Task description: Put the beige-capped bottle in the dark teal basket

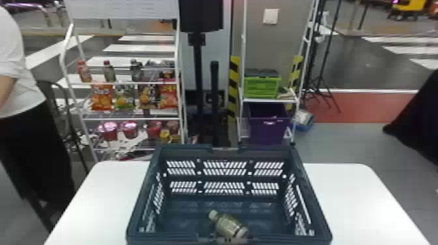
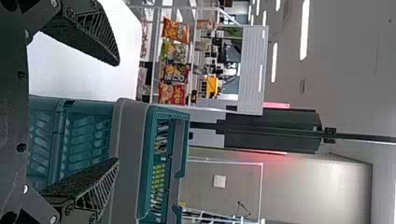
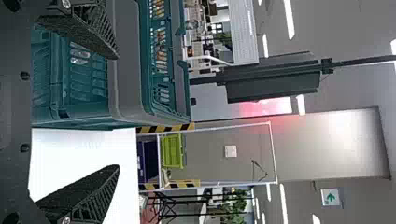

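Inside the dark teal basket (image 1: 225,149), near its front wall, the beige-capped bottle (image 1: 229,224) lies on its side, its cap toward the back left. Neither gripper touches it. My left gripper (image 2: 116,112) stands open in the left wrist view with nothing between its fingers, beside the front left part of the basket (image 2: 126,140). In the right wrist view my right gripper (image 3: 117,112) is open and holds nothing, near the basket's (image 3: 128,60) right side.
The basket stands on a white table (image 1: 352,195), which extends to both sides of it. Beyond the table are a snack rack (image 1: 130,83) on the left and a shelf with a green crate (image 1: 262,85) and a purple bin (image 1: 269,125). A person stands at the far left.
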